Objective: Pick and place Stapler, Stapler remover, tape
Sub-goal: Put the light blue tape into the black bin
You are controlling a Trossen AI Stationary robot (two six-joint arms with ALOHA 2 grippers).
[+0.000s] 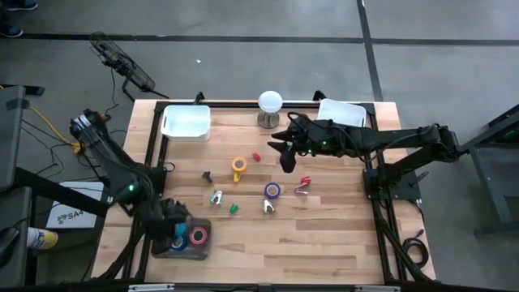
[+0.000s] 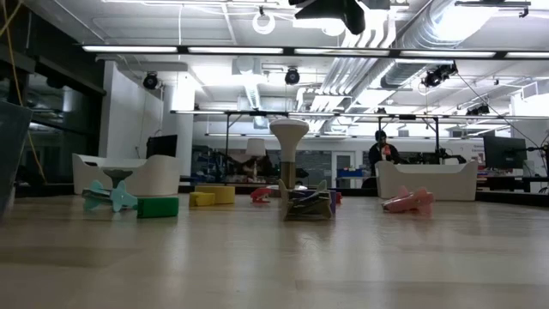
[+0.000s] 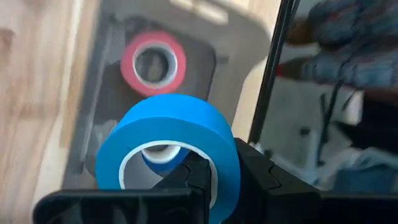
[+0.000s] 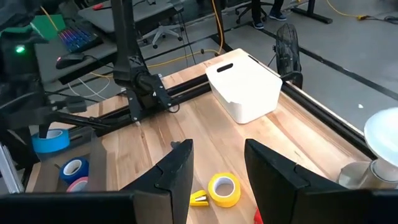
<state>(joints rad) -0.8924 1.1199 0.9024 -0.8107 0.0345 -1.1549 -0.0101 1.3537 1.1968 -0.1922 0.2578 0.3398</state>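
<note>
Blue tape (image 3: 168,149) clamped in left gripper (image 3: 221,177) above tray (image 3: 109,81).

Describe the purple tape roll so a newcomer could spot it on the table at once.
Start at the wooden table and find the white-domed stand at its far edge. Come toward the near side from there, past the yellow tape roll, to the purple tape roll lying flat. It is the only purple ring, with a pink staple remover beside it.
</note>
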